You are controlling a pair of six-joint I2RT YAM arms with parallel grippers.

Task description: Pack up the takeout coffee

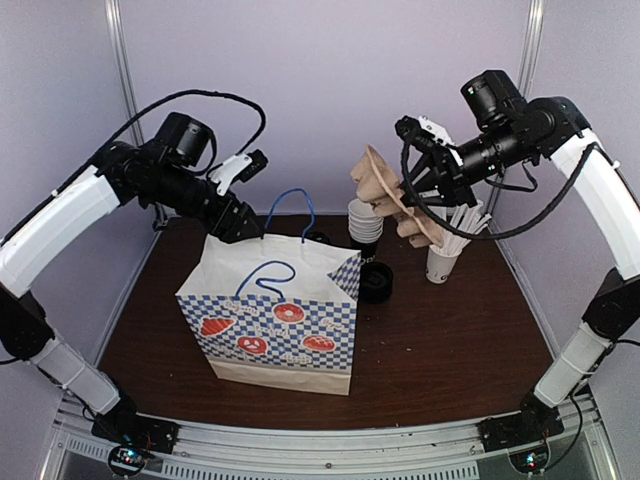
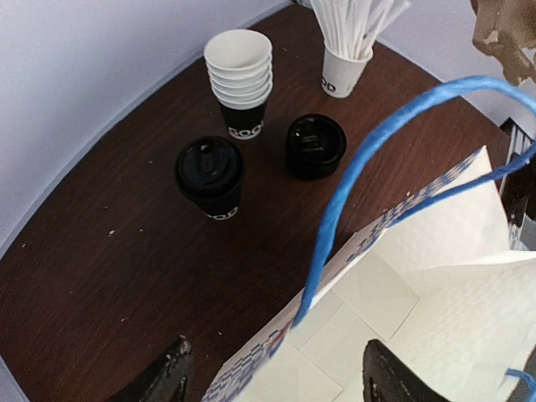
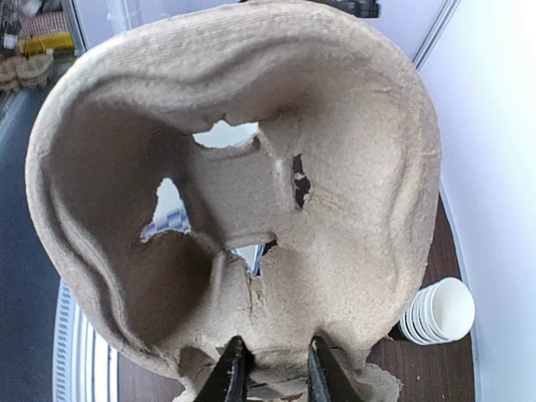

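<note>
The takeout coffee (image 2: pixel 209 172), a small black cup with a black sip lid, stands on the table behind the paper bag (image 1: pixel 280 320); in the top view only a dark bit of the takeout coffee (image 1: pixel 318 238) peeks over the bag. My left gripper (image 2: pixel 276 381) is open, one finger on each side of the bag's (image 2: pixel 435 293) back rim, near the blue handle (image 2: pixel 360 176). My right gripper (image 3: pixel 275 364) is shut on the edge of a brown pulp cup carrier (image 3: pixel 251 167). It holds the carrier (image 1: pixel 385 190) in the air to the right of the bag's mouth.
A stack of white cups in a black one stands behind the coffee. A short stack of black lids (image 2: pixel 316 146) sits in front of the cup stack. A white cup of white straws (image 2: pixel 343 50) is at the back right. The bag stands upright with its mouth open.
</note>
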